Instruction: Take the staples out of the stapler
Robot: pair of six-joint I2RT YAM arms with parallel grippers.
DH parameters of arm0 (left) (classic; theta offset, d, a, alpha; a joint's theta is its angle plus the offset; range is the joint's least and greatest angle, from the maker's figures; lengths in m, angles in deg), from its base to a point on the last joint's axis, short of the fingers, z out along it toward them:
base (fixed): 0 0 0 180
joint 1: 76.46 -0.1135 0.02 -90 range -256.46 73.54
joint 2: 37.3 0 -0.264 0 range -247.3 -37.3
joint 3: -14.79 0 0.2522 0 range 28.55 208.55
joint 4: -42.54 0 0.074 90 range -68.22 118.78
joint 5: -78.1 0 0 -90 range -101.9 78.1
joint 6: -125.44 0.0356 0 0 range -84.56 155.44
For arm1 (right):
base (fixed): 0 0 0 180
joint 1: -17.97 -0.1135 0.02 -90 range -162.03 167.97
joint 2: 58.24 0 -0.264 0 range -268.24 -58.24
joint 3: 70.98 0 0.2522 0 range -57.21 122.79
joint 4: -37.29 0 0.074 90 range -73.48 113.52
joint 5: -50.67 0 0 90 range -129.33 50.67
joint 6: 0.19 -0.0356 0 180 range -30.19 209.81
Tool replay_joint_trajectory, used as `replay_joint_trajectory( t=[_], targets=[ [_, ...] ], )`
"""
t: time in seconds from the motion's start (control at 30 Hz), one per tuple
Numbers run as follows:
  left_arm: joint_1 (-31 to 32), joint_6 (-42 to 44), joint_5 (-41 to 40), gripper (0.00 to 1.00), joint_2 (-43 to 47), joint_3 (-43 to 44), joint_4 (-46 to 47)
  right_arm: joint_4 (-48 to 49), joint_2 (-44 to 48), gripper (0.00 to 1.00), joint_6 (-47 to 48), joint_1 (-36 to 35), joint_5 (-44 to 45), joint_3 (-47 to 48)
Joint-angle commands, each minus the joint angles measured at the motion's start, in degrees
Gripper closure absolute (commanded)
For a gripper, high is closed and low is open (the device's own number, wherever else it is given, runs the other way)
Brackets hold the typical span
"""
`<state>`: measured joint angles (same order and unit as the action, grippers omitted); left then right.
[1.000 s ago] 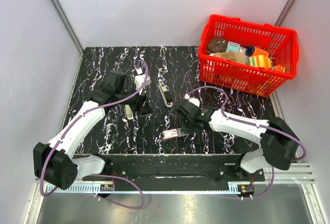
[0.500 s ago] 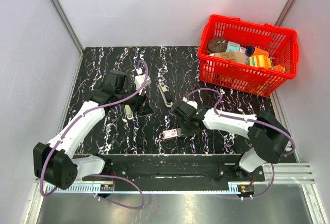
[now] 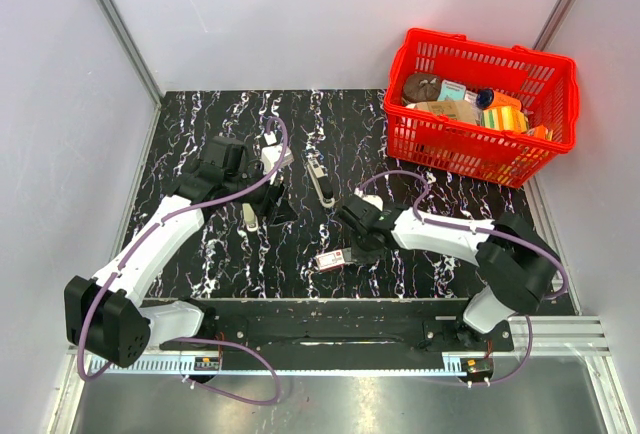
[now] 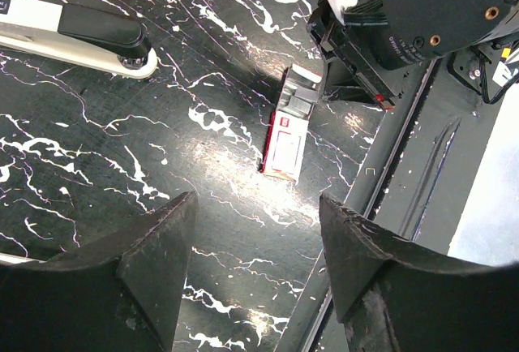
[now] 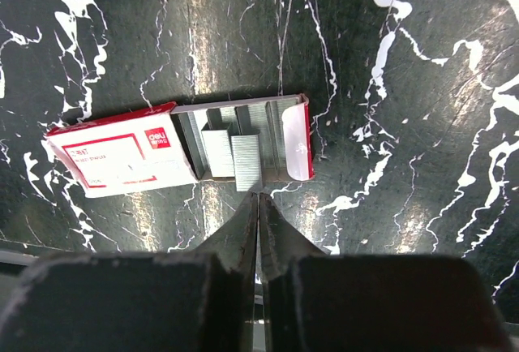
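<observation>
The stapler [image 3: 320, 182] lies on the black marbled table, far of centre; in the left wrist view it [image 4: 81, 36] shows at top left. Silver staples [image 5: 247, 161] lie as short strips in the slid-open tray of a red-and-white box [image 5: 122, 157], one end poking over the tray's near edge. My right gripper [image 5: 258, 196] is shut with nothing visible between its jaws, its tips at that end; in the top view it [image 3: 352, 244] sits just right of the box [image 3: 333, 259]. My left gripper [image 3: 272, 206] is open and empty, left of the stapler, its wide-apart fingers [image 4: 154, 255] low in its wrist view.
A red basket [image 3: 455, 144] of groceries stands at the back right. A pale narrow object [image 3: 248, 216] lies just left of the left gripper. The table's near edge is a black rail [image 3: 330, 319]. The box also shows in the left wrist view [image 4: 284, 137].
My right arm has moved slightly down, bringing its shut tips up to the box. The left arm, stapler and box have not moved.
</observation>
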<state>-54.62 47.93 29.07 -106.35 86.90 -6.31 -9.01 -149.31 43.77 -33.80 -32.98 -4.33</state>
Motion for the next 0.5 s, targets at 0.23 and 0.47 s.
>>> replay_joint_trajectory(
  t=[0.23, 0.47],
  targets=[
    [0.4, 1.0, 1.5, 0.34, 1.3, 0.0, 0.6, 0.6, 3.1, 0.93, 1.7, 1.1, 0.2, 1.6],
    [0.6, 1.0, 1.6, 0.34, 1.2, -0.2, 0.6, 2.0, 1.2, 0.94, 2.0, 1.6, -0.5, 2.5]
  ],
)
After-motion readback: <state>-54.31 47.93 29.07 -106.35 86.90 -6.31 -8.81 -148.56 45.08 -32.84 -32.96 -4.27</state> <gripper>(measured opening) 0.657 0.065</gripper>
